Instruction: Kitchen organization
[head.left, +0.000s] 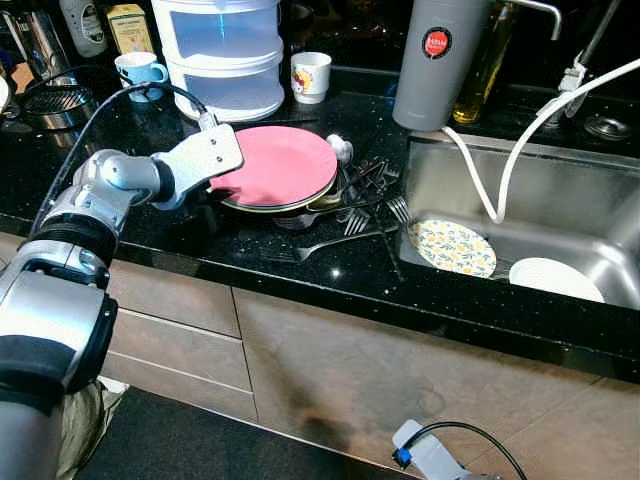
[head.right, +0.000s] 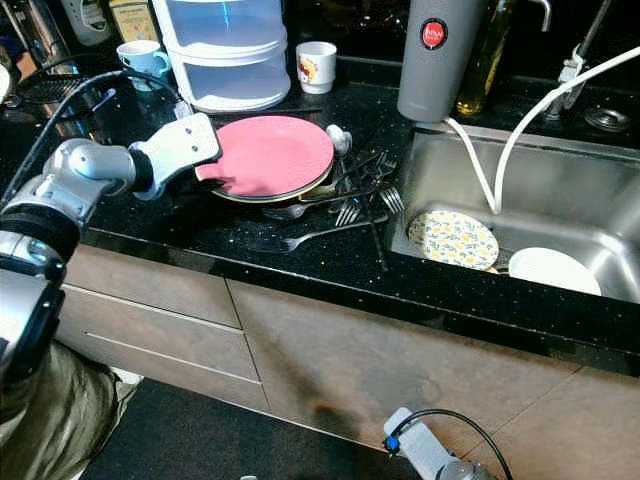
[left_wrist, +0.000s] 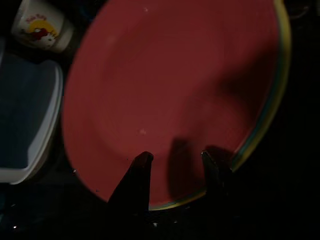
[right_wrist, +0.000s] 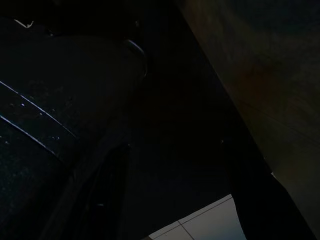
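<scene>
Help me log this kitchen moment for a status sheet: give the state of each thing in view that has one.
left gripper: open, fingers over the near rim of the pink plate
pink plate: topmost of a stack on the counter
floral plate: leaning in the sink
white plate: lying in the sink
forks: piled loose beside the stack
right gripper: hanging idle, low

Your two head views look forward and steeply down from above the black speckled stone counter (head.left: 150, 215), and both share the round pink plate (head.left: 280, 165) at upper centre and the stainless steel sink (head.right: 560, 215) at right, the right eye's framing shifted slightly. Your left wrist view sits very close above that pink plate, looking along two black fingers (left_wrist: 135, 177). Your right wrist view is very dark, facing down at the floor, with a brown cabinet front (right_wrist: 265, 75) at right.
</scene>
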